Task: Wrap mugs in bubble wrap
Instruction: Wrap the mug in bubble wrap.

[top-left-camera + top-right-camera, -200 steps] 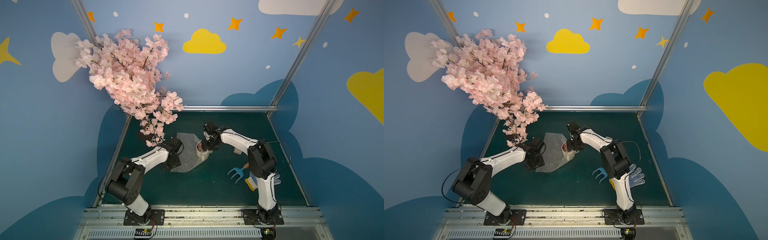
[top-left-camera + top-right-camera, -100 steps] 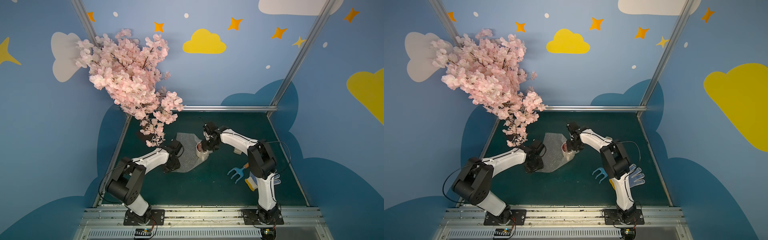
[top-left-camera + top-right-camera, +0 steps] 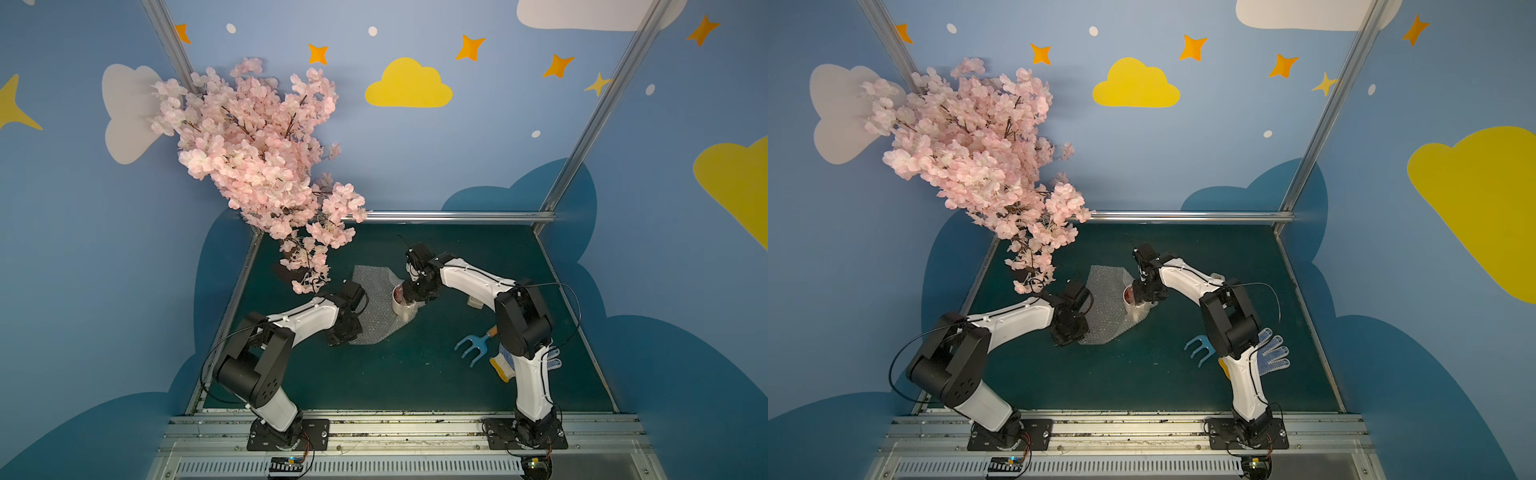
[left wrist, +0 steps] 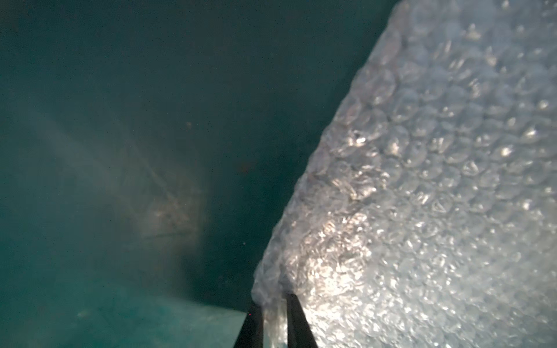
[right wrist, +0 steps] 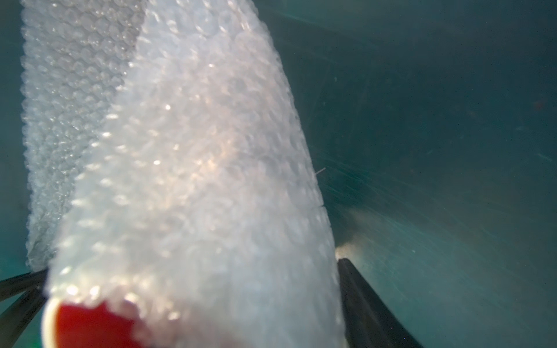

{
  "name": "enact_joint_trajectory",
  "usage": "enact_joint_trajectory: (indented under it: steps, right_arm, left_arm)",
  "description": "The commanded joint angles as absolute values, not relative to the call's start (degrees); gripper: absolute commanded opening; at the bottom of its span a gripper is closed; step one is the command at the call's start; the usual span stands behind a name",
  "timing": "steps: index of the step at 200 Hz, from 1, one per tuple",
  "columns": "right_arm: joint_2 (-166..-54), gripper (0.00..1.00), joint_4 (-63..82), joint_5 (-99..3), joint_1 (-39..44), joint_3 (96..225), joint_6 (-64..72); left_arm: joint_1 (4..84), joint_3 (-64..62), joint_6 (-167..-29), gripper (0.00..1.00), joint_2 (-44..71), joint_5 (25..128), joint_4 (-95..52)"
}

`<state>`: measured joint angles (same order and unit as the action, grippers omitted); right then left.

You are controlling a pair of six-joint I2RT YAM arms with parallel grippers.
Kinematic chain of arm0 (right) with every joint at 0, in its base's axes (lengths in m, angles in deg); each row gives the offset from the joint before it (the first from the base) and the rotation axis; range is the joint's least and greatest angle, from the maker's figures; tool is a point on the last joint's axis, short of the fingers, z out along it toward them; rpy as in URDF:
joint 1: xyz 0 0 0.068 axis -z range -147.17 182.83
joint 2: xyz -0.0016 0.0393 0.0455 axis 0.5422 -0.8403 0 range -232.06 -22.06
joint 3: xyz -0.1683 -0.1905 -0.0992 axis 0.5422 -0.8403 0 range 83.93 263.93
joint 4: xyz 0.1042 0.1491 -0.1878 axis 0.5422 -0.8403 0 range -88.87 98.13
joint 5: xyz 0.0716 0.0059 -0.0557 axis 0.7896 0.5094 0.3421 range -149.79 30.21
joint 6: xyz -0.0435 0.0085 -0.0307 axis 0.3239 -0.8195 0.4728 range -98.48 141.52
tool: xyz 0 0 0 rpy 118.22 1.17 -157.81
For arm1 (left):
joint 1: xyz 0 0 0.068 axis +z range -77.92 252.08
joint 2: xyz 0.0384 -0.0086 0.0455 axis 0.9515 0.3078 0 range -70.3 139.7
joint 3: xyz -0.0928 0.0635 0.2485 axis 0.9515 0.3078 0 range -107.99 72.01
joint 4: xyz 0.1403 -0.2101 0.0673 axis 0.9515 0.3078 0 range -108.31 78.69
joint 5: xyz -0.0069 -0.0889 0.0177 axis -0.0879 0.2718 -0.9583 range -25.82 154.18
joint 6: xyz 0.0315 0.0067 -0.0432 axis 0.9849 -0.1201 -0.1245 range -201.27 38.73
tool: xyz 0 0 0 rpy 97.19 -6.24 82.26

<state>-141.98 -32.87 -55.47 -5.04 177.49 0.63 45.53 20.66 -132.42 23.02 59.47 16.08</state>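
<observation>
The left gripper is pinched tight on the edge of the wrap. The wrap lies on the green table and bends up over the mug in the middle. The right gripper has wide jaws, one on each side of the mug, holding it through the wrap.

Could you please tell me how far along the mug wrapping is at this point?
Done: the mug sits on the bubble wrap, one flap already over its side. In hand: the right gripper clasps the covered mug; the left gripper pinches a free corner. To do: most of the sheet lies flat and the red mouth shows.
</observation>
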Motion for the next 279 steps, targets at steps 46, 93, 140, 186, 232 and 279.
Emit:
enact_joint_trajectory:
  steps: [46,93,140,186,232,279]
  right_arm:
    - [-142.3,0.53,-34.11,-49.36,-5.84,174.85,6.46]
    - [-141.66,0.5,-34.29,-46.24,-6.5,174.35,8.59]
    - [-140.16,0.5,-33.24,-44.95,-7.77,171.96,7.71]
    - [-140.81,0.5,-31.61,-42.72,-7.99,171.1,6.12]
    - [-141.73,0.5,-30.67,-40.86,-8.03,171.29,4.78]
    - [-141.45,0.5,-29.51,-37.73,-7.3,171.56,2.83]
  left_arm:
    - [42.12,19.45,-126.19,0.04,15.63,65.05,10.35]
    - [40.17,17.51,-126.39,0.04,10.83,67.07,7.5]
    - [39.23,15.0,-127.44,0.04,12.27,70.56,3.98]
    - [38.3,11.09,-127.84,0.04,13.64,71.47,1.58]
    - [38.02,10.35,-128.44,0.04,13.61,71.64,-2.01]
    - [38.06,10.56,-130.3,0.04,17.72,71.74,-5.58]
